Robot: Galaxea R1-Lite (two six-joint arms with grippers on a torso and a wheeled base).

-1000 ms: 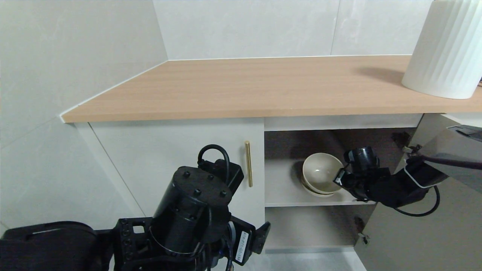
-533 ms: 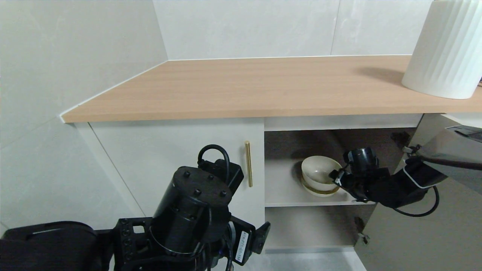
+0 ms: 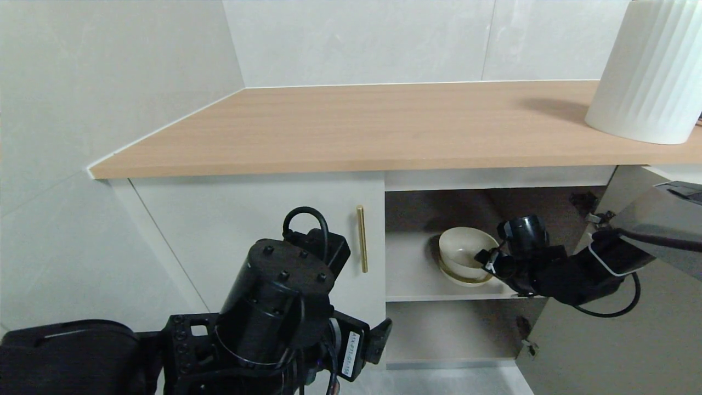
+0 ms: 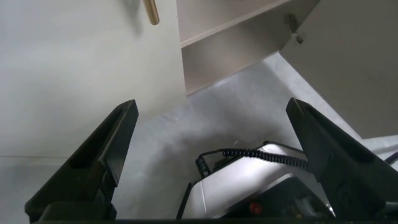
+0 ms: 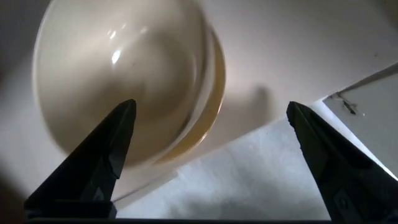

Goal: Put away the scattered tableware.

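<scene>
1. Bowl [image 3: 463, 249] has changed since 1.0 s ago: then it was tilted and raised at the right gripper's [image 3: 488, 262] tip; now it sits level, nested in the yellow-rimmed dish [image 3: 460, 278] on the upper shelf [image 3: 411, 274] of the open cabinet, under the table [image 3: 356, 126].
2. Left arm has shifted slightly higher and leftward in the head view.
3. Right gripper: jaws released and spread wide, holding nothing, just beside the bowl's rim. Contact with the rim cannot be judged.
4. Right wrist view shows what the head view does not: the glossy bowl interior [image 5: 118, 74], the dish edge [image 5: 211, 106] projecting beneath it, and the shelf surface [image 5: 298, 56] beyond.
5. Left gripper [image 4: 210, 109]: jaws released, wide apart, nothing between them, pointing at the floor in front of the cabinet.
6. Left wrist view also shows the lower end of the gold handle [image 4: 151, 11]; the head view shows the whole handle [image 3: 361, 238] on the closed door.
7. White ribbed vessel [image 3: 647, 71] stands on the table at far right.
</scene>
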